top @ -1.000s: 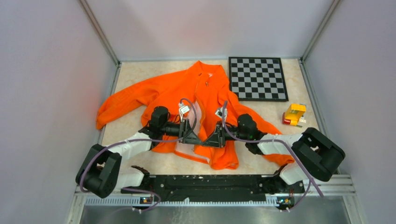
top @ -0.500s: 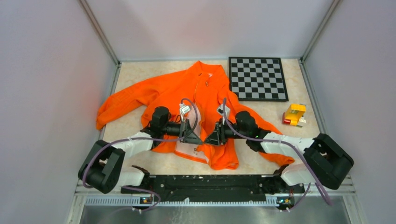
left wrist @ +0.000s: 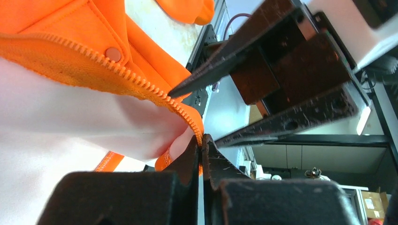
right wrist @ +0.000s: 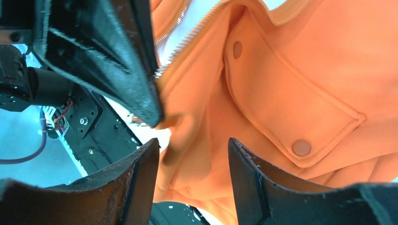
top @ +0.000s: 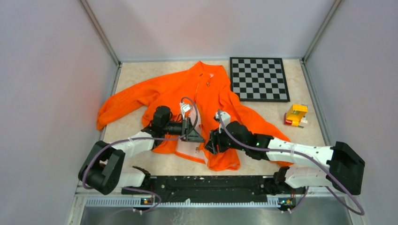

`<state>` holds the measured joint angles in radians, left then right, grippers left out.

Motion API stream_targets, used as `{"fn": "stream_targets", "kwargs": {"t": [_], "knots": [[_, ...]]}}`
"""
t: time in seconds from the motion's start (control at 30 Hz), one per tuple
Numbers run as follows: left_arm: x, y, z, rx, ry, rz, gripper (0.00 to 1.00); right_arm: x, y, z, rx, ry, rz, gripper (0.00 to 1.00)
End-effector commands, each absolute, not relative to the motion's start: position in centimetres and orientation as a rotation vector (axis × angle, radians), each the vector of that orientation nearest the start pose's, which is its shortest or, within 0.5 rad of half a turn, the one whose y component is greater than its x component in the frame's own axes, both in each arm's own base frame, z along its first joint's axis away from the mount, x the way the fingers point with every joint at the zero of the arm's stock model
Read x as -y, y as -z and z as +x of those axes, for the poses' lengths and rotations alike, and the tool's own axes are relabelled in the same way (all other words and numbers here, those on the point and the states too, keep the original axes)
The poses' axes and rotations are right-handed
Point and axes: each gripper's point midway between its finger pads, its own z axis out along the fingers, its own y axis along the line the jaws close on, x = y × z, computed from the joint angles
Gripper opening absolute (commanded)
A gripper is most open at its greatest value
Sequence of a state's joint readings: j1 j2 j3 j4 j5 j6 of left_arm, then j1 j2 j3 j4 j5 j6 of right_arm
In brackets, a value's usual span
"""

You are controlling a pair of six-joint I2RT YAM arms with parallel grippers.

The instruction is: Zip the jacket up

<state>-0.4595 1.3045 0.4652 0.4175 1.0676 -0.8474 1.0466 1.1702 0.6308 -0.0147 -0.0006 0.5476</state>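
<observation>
The orange jacket (top: 211,89) lies spread on the table, front open, white lining showing near its lower hem. My left gripper (top: 202,139) is over that hem; in the left wrist view it (left wrist: 202,143) is shut on the jacket's zipper edge, whose orange teeth (left wrist: 136,79) run up to the left. Close to its right my right gripper (top: 210,144) hovers at the other front panel. In the right wrist view the right gripper (right wrist: 191,150) is open just above the orange fabric beside a flap pocket (right wrist: 291,108) with a snap, gripping nothing.
A black-and-white chessboard (top: 258,78) lies at the back right, touching the jacket's shoulder. A yellow and red block (top: 295,115) sits at the right. Grey walls close in both sides and the back. The black base rail (top: 211,183) runs along the near edge.
My left gripper has shut on the zipper edge. My right gripper has opened, and it has turned while staying almost in place.
</observation>
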Motion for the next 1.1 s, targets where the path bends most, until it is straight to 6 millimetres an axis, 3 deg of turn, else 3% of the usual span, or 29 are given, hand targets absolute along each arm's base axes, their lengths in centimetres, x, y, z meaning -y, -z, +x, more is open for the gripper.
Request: {"fn": "stream_targets", "kwargs": {"t": [0.0,0.2,0.43,0.67,0.9,1.07], "knots": [[27.5,-17.3,17.6,-2.149,1.804,0.412,0.00,-31.9,-16.7,17.3,-2.054,-0.814,-0.536,0.55],[27.4,-18.1,17.4,-2.127,1.810,0.425,0.00,-32.8,-18.5,15.8,-1.944,-0.986,-0.557,0.60],[27.5,-18.8,17.2,-2.114,1.844,0.420,0.00,-35.9,-20.0,14.7,-1.897,-1.217,-0.520,0.60],[27.6,-19.3,17.5,-2.105,1.842,0.406,0.00,-35.0,-17.0,15.7,-1.987,-1.107,-0.457,0.57],[27.6,-19.5,17.5,-2.104,1.848,0.403,0.00,-34.1,-16.0,15.7,-2.002,-1.080,-0.439,0.58],[27.7,-19.7,17.6,-2.103,1.851,0.402,0.00,-34.8,-15.9,15.7,-1.995,-1.114,-0.433,0.48]]}}
